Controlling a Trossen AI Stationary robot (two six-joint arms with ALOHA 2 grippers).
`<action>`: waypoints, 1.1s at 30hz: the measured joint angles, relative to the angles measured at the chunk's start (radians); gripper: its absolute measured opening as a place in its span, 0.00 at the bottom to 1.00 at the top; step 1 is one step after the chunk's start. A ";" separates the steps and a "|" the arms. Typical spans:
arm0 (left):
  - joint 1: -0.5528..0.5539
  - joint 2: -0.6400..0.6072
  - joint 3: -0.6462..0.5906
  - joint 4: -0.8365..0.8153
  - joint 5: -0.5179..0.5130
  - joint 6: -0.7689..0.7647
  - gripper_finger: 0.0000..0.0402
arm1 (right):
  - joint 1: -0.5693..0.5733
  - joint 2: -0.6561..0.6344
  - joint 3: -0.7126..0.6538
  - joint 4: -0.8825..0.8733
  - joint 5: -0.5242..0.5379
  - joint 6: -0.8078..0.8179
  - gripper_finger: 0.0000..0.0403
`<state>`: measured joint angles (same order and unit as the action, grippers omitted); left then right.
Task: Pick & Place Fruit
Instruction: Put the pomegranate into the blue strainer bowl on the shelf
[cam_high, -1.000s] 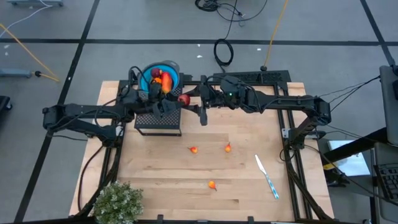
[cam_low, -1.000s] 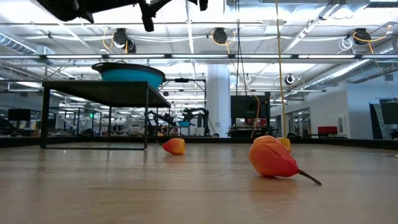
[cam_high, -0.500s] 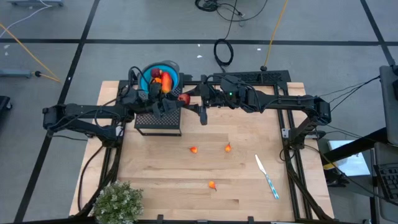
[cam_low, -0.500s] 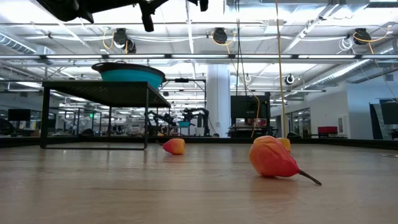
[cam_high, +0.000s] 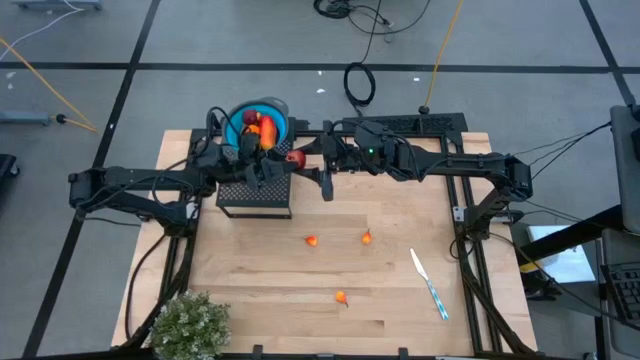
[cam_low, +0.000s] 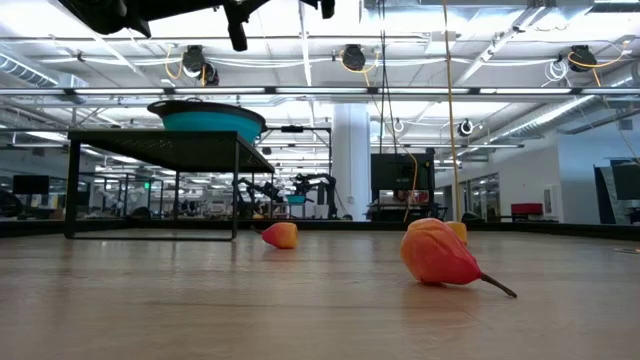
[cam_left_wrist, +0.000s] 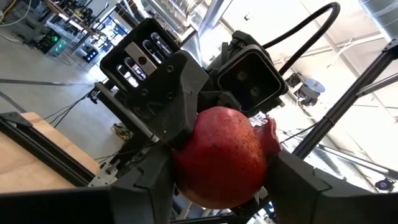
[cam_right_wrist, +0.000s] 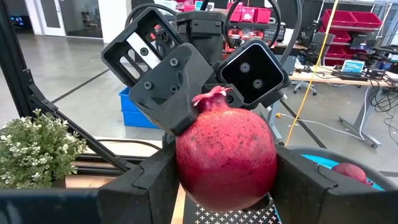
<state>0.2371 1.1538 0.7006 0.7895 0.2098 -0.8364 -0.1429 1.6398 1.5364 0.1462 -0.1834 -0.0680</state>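
A dark red ball with a small crown hangs between my two grippers, just right of the blue bowl on the black wire rack. My left gripper comes at it from the table's left and my right gripper from the right; both are shut on it. The bowl holds a red-orange oblong and another dark red piece. Three tiny orange bits lie on the table. My left gripper pinches the dark red ball between its two fingers, which lie on its opposite sides. It comes level from the table's left. The ball is lifted clear, its crown pointing up. My right gripper pinches the same ball between its two fingers, on its opposite sides. It comes level from the table's right. The ball is clear of the table, its crown at the top.
A white and blue utensil lies at the right of the table. A bushy green plant stands at the near left corner. In the low view the rack with the bowl stands at the left behind two orange bits.
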 joint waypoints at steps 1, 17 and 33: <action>0.000 0.000 0.000 0.000 0.000 0.000 0.48 | 0.000 0.000 0.000 0.000 0.000 0.000 0.51; 0.000 0.000 -0.001 -0.004 0.001 0.028 0.51 | 0.000 0.000 0.000 -0.027 -0.003 -0.008 0.51; 0.001 0.000 -0.001 -0.007 0.006 0.054 0.50 | 0.002 0.000 0.000 -0.034 -0.008 -0.049 0.71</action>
<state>0.2379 1.1542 0.6994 0.7826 0.2161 -0.7824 -0.1410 1.6398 1.5360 0.1120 -0.1917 -0.1169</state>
